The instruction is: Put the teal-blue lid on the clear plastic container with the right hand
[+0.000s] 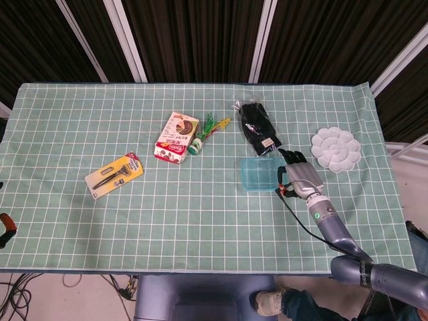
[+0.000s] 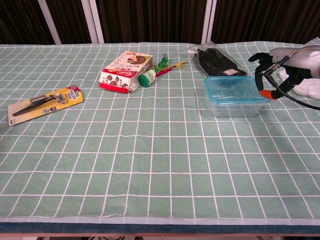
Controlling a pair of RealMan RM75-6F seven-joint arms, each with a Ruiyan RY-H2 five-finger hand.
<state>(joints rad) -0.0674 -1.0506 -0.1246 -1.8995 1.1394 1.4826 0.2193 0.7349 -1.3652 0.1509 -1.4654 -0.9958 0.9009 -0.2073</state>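
The clear plastic container (image 1: pixel 259 175) (image 2: pixel 235 102) stands on the green checked cloth right of centre. The teal-blue lid (image 2: pixel 234 89) lies flat on top of it, its rim matching the container's edge. My right hand (image 1: pixel 300 176) (image 2: pixel 281 61) hovers just off the container's right side, its dark fingers (image 1: pixel 291 158) apart and pointing toward the far edge. It holds nothing. Whether a fingertip touches the lid's rim I cannot tell. A black cable hangs from the wrist beside the container. My left hand shows partly at the left edge of the head view.
A black packaged item (image 1: pixel 258 126) (image 2: pixel 217 60) lies right behind the container. A white flower-shaped palette (image 1: pixel 336 149) (image 2: pixel 308 86) sits to the right of my hand. Further left are a snack box (image 1: pixel 177 137) (image 2: pixel 125 71), a green feathered toy (image 1: pixel 208 128) and a yellow carded tool (image 1: pixel 114 175) (image 2: pixel 44 102).
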